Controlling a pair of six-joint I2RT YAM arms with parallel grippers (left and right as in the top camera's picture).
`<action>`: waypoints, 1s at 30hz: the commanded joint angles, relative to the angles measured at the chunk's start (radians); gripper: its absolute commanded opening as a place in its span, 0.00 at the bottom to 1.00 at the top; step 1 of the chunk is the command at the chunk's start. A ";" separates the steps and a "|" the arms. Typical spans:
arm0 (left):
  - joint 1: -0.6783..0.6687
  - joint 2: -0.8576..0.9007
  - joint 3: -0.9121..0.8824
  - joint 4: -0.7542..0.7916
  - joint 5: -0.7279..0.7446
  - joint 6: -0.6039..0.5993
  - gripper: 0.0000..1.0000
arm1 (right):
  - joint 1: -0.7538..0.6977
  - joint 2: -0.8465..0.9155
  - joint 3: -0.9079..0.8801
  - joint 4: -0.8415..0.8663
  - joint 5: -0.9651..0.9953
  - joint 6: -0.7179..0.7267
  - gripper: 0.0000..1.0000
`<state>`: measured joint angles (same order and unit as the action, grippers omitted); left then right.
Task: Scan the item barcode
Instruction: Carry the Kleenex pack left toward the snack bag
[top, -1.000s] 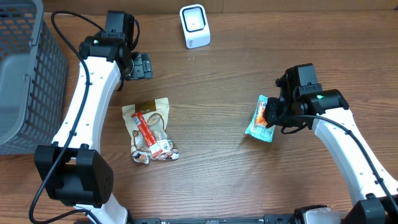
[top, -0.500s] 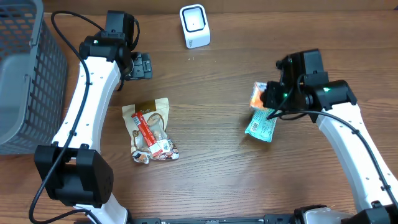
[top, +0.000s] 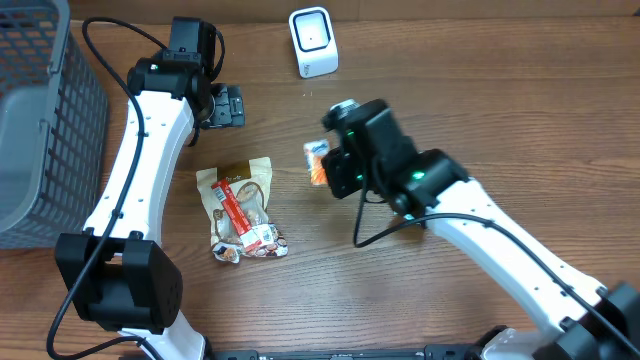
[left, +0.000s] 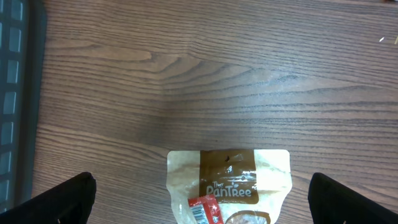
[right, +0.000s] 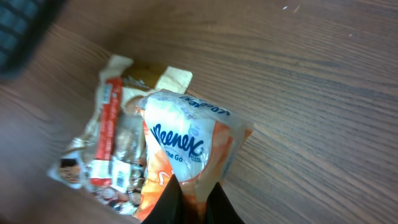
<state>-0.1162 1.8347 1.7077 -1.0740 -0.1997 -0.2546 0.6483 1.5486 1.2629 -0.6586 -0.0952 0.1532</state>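
**Narrow pinch on tissue pack: slip risk ahead of scan**

The right gripper (right: 191, 200) is clamped on the lower edge of the Kleenex tissue pack (right: 186, 146), which is held off the table between the snack pouch (top: 240, 208) and the scanner (top: 313, 42). Only soft film is pinched, so a slip or swing is judged possible. The barcode face cannot be told. The left gripper (top: 228, 106) is spread wide and empty. The wooden table (top: 480, 90) is flat and smooth. 1 mesh basket (top: 40, 110) is noted at the left.

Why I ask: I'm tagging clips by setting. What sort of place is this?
Probably a mock checkout station: a white barcode scanner, a grey basket and a snack pouch on a wooden table.
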 joint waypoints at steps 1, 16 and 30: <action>-0.002 -0.015 0.016 0.001 -0.013 -0.003 1.00 | 0.042 0.053 0.020 0.011 0.152 -0.032 0.04; -0.002 -0.015 0.016 0.001 -0.013 -0.003 1.00 | 0.086 0.240 0.019 0.097 0.032 -0.003 0.04; -0.002 -0.015 0.016 0.001 -0.013 -0.003 1.00 | 0.082 0.378 0.013 0.167 0.104 0.029 0.33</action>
<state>-0.1162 1.8347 1.7077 -1.0737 -0.1993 -0.2546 0.7292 1.9236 1.2633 -0.4973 -0.0532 0.1787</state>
